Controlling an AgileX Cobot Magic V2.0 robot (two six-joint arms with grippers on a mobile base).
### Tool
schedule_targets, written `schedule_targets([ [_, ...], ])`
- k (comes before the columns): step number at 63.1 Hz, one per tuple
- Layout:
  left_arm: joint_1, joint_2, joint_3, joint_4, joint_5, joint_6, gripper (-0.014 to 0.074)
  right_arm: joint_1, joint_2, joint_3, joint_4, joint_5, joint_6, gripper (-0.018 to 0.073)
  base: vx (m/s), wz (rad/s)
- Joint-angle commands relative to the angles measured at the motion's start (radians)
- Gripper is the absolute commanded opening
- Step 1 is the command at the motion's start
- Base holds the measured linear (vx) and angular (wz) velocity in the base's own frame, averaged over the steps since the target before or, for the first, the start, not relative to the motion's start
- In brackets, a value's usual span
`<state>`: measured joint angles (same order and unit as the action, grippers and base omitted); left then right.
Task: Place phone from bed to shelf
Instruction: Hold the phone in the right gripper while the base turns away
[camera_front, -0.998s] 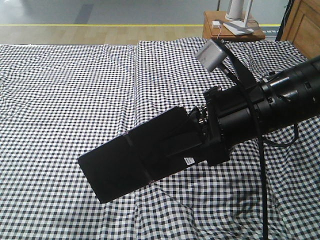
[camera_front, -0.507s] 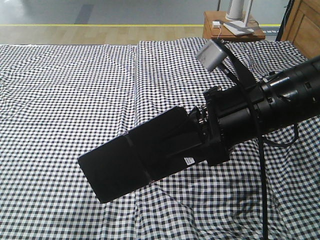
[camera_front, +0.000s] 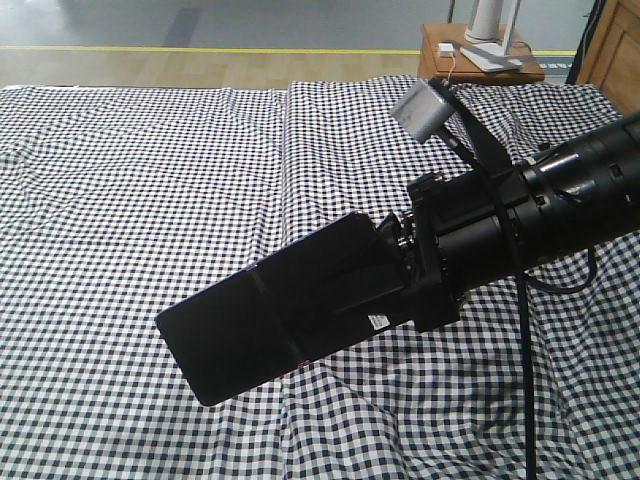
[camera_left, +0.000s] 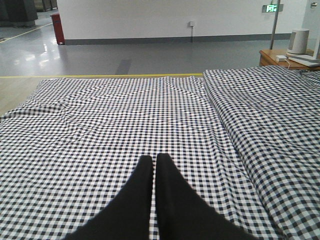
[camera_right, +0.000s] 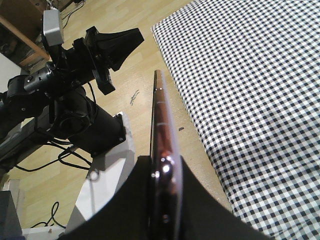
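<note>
The black phone (camera_front: 220, 335) hangs in the air above the gingham bed (camera_front: 130, 180), slanting down to the left. My right gripper (camera_front: 340, 295) is shut on its upper end. In the right wrist view the phone (camera_right: 159, 115) stands edge-on with a pinkish rim, clamped between the two black fingers (camera_right: 200, 200), over wooden floor beside the bed (camera_right: 250, 75). My left gripper (camera_left: 155, 159) is shut with nothing in it, pointing across the bed (camera_left: 100, 115). The shelf is out of view.
A reddish-brown side table (camera_front: 480, 62) with a white device stands beyond the bed's far right corner. A brown wooden panel (camera_front: 618, 45) sits at the right edge. The left arm and base (camera_right: 75, 80) stand on the floor with cables (camera_right: 45, 160).
The bed and side table have slid slightly right in the front view. The right arm and the phone keep the same place in the frame.
</note>
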<state>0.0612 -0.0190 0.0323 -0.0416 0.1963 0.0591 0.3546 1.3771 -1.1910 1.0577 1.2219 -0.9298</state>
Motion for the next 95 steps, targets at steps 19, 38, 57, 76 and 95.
schedule_targets([
  [19,0.000,-0.008,0.007,-0.009,-0.070,0.000,0.0001,-0.002,-0.034,-0.027,0.078,0.066,-0.002,-0.0002,-0.04,0.17],
  [38,0.000,-0.008,0.007,-0.009,-0.070,0.000,0.0001,-0.002,-0.034,-0.027,0.078,0.066,-0.002,-0.0002,-0.08,0.37],
  [57,0.000,-0.008,0.007,-0.009,-0.070,0.000,0.0001,-0.002,-0.034,-0.027,0.078,0.066,-0.002,-0.0002,-0.12,0.49],
  [76,0.000,-0.008,0.007,-0.009,-0.070,0.000,0.0001,-0.002,-0.034,-0.027,0.078,0.065,-0.003,-0.0002,-0.13,0.51],
  [95,0.000,-0.008,0.007,-0.009,-0.070,0.000,0.0001,-0.002,-0.034,-0.027,0.078,0.065,-0.003,-0.0002,-0.13,0.51],
])
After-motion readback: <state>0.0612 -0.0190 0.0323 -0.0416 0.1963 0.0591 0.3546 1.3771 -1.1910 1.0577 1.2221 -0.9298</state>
